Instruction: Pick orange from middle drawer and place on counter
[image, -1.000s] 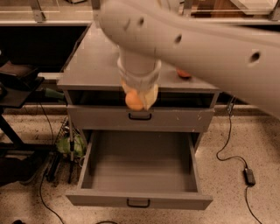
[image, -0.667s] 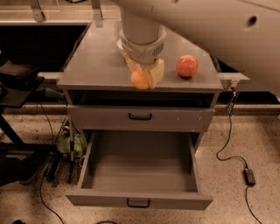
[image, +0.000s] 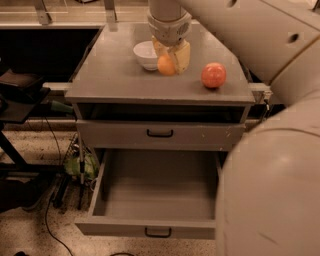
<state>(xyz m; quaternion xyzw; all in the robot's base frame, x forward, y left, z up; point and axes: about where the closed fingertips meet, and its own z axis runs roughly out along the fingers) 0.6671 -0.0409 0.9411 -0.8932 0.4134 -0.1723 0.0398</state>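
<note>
My gripper (image: 170, 61) hangs from the arm over the back middle of the counter (image: 112, 80). It is shut on the small orange (image: 165, 65), held just above or at the counter's surface; I cannot tell if it touches. The yellowish fingers (image: 183, 56) clasp the orange from the sides. The middle drawer (image: 150, 227) is pulled wide open below; the part of its inside that shows is bare, and my arm hides its right end.
A white bowl (image: 145, 54) stands on the counter right beside the gripper's left. A bigger red-orange fruit (image: 213, 75) sits at the counter's right. A closed drawer front (image: 120, 135) lies above the open one. My arm's bulk (image: 270, 190) fills the lower right.
The gripper has carried the orange from in front of the cabinet, up and back over the counter, ending next to the white bowl.
</note>
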